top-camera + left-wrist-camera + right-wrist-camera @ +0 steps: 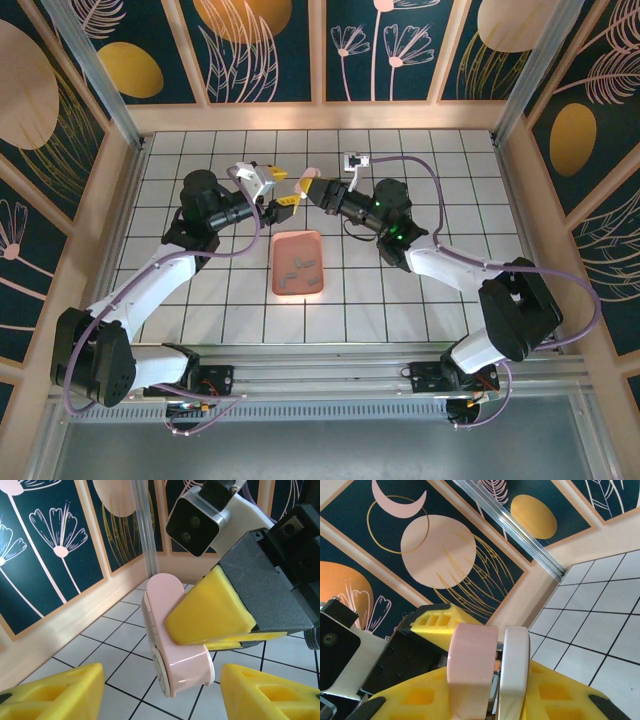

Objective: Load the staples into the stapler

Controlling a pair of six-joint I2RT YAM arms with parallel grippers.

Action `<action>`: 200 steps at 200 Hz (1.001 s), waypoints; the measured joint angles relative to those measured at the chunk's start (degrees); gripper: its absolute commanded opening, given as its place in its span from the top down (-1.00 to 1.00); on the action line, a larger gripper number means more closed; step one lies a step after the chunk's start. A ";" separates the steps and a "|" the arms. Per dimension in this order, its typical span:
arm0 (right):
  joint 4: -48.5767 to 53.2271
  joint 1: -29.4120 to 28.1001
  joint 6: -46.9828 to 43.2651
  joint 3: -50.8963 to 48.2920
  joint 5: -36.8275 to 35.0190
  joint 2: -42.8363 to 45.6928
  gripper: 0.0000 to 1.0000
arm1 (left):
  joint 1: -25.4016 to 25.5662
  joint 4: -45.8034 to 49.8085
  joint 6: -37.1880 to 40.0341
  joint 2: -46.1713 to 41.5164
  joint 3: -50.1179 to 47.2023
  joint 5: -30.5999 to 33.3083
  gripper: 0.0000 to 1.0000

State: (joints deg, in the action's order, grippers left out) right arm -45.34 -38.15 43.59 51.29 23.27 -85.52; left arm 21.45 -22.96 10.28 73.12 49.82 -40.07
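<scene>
Your left gripper [160, 692] is hanging half open and empty near the stapler [175, 645], which your right gripper [487, 700] is clamping aloft. You should be closing squarely on its pink lid, I judge. The staples [300, 264] are lying in the tray [297, 236].

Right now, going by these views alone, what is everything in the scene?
stapler: one, pale pink and white, held off the table in the right gripper
staples: several, grey, lying in the tray; too small to count
tray: one, salmon pink, mid-table, nearer the grippers than the arm bases
table: one, white tiles with dark grid lines
wall panels: several, dark teal with floral designs, around the table
left gripper: one, yellow fingers, open, facing the stapler
right gripper: one, yellow fingers, shut on the stapler
</scene>
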 measured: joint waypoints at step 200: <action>-1.44 -0.33 0.42 3.91 1.29 -2.95 0.69 | 0.52 -4.92 -3.04 3.98 1.68 0.31 0.01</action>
State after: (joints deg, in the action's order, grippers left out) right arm -46.78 -38.48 44.01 55.20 24.56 -88.47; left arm 21.98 -27.88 7.25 77.10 51.51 -39.77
